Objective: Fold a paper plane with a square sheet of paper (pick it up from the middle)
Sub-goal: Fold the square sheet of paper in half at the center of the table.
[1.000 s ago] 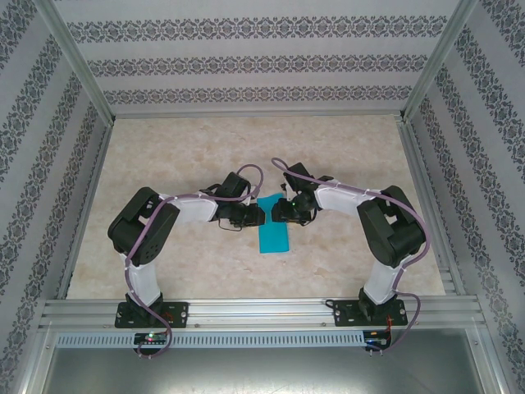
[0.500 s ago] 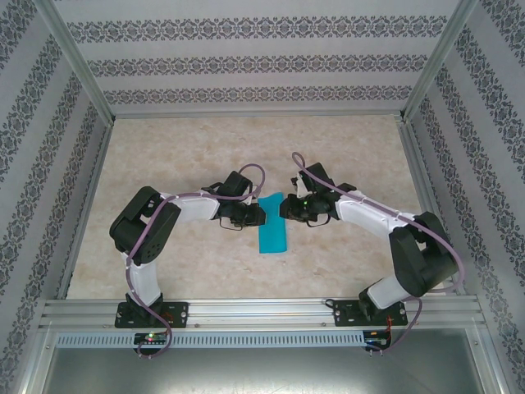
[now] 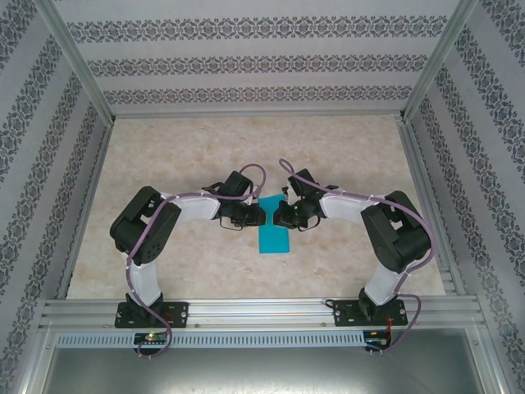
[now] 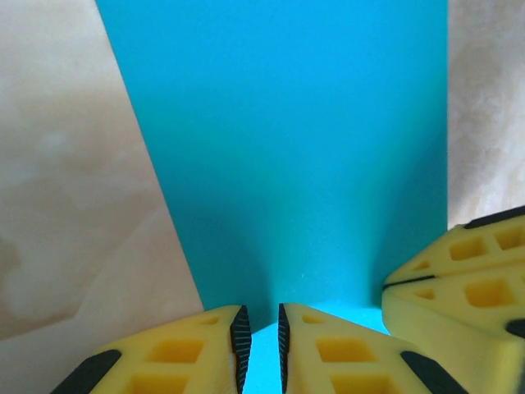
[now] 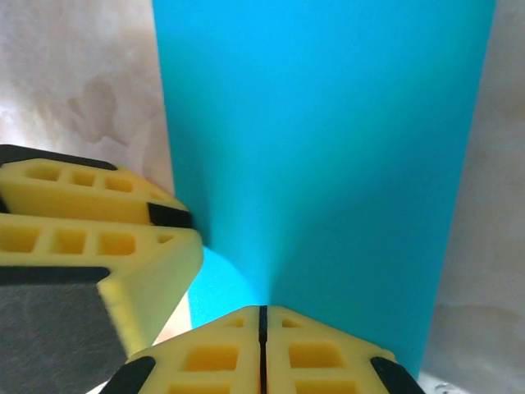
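Stage: early, paper point(image 3: 273, 235) lying mid-table as a narrow strip, no nose or wings showing | left hand point(image 4: 261, 336) pinching its far edge, slim gap | right hand point(image 5: 263, 328) closing fully together on same edge | Left: all dart creases.

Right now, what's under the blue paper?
The paper lies on the marbled table, bare around it. The left gripper and right gripper cover its far end, where it lifts.

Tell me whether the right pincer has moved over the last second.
Yes. The right pincer swung away toward the table's right side, then came back; it now sits slightly farther along the teal paper than before.
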Controlling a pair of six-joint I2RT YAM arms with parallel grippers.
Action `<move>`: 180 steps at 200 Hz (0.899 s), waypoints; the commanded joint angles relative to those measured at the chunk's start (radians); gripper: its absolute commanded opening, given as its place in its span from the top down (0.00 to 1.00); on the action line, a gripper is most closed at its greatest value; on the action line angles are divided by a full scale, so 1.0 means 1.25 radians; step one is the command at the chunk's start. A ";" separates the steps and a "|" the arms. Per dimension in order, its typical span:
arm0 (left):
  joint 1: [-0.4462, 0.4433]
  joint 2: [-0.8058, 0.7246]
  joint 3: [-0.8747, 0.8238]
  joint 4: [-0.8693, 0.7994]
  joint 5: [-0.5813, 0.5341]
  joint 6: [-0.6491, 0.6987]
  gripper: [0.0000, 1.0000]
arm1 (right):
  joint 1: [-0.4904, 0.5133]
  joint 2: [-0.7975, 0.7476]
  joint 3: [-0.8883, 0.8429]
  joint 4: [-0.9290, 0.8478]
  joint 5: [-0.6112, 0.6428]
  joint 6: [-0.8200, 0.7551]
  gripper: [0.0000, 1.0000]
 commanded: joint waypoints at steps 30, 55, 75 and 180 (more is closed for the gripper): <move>-0.023 0.108 -0.026 -0.047 -0.132 0.041 0.76 | -0.027 0.018 0.006 -0.046 0.050 -0.062 0.92; -0.023 0.116 -0.020 -0.056 -0.137 0.046 0.76 | -0.038 0.021 -0.008 -0.051 0.063 -0.075 0.92; -0.023 0.121 -0.013 -0.060 -0.138 0.048 0.76 | -0.043 0.028 -0.019 -0.050 0.074 -0.086 0.91; -0.025 0.136 -0.013 -0.062 -0.133 0.050 0.76 | -0.030 -0.054 -0.023 0.022 -0.017 -0.030 0.93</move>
